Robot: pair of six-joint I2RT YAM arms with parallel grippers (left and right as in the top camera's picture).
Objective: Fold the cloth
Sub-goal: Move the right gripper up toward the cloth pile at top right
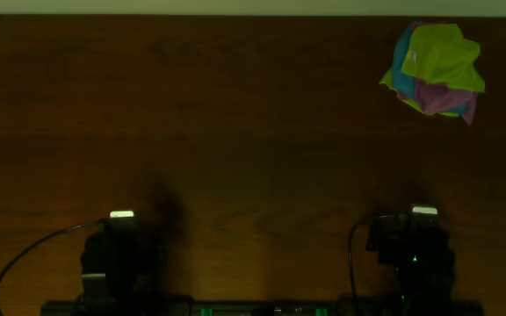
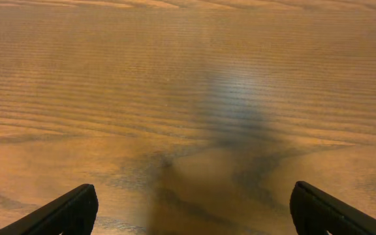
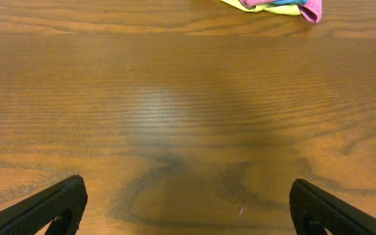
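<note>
When viewed from overhead: entries run largest to smallest, places given against the table.

Table (image 1: 235,132): dark brown wood grain, filling almost the whole overhead view; pale strip beyond far edge.

Left arm (image 1: 112,259): black, at near edge of table, left of centre; thin cable looping off to its left.

Right arm (image 1: 415,254): black, at near edge of table, right of centre; well apart from heap.

Heap (image 1: 433,70): three crumpled cloths bunched together, near far right corner of table.

Lime-green cloth (image 1: 446,53): crumpled, not folded; topmost in heap, on side towards far edge of table; touching both other cloths.

Purple cloth (image 1: 442,95): tucked under the green, showing on side of heap towards near edge of table.

Blue cloth (image 1: 397,70): only a narrow teal edge showing, on side of heap towards table centre.

Left gripper (image 2: 192,196): jaws spread wide, nothing between; bare table wood and a soft shadow below.

Right gripper (image 3: 188,189): jaws spread wide, nothing held; bare table wood below, heap's edge just visible far beyond fingertips, no contact.

Tag on green cloth: cannot tell from these views.
</note>
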